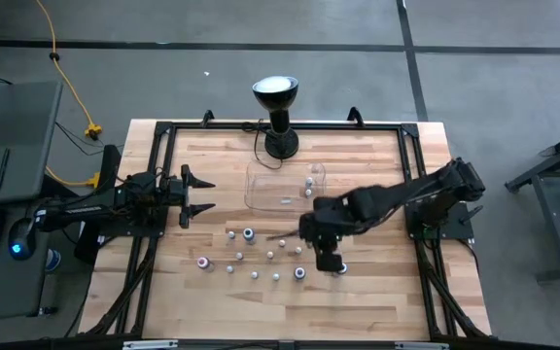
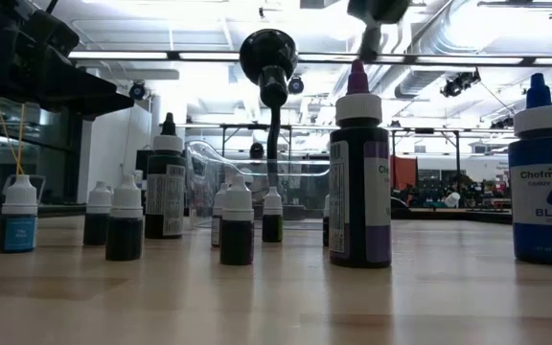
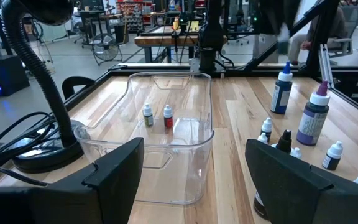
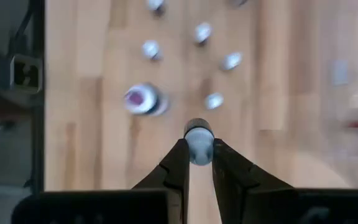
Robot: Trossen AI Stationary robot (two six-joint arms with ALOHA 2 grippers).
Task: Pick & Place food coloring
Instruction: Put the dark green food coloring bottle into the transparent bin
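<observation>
Your right gripper (image 4: pixel 197 152) has its two dark fingers pinched on a tiny white-capped dropper bottle (image 4: pixel 198 138), held off the wooden table (image 1: pixel 377 292) above the scattered group of small food-coloring bottles (image 1: pixel 261 262). The grip looks to be only at the fingertips, on a round, slick body, so the bottle can twist or slide out if you swing the arm fast toward the clear plastic tray (image 3: pixel 185 155). A drop from here would likely land among the standing bottles and knock some over, a small white-capped one being the nearest.

Two small bottles (image 3: pixel 157 116) already stand inside the tray. Lower onto them, or clip the tray's thin wall on the way in, and you tip them or shove the tray. The black gooseneck lamp (image 1: pixel 278 107) stands just behind the tray, so overshooting could bump it.

Your left gripper (image 1: pixel 197 194) waits with fingers spread apart near the tray's left side; watch that the arms don't crowd each other there.
</observation>
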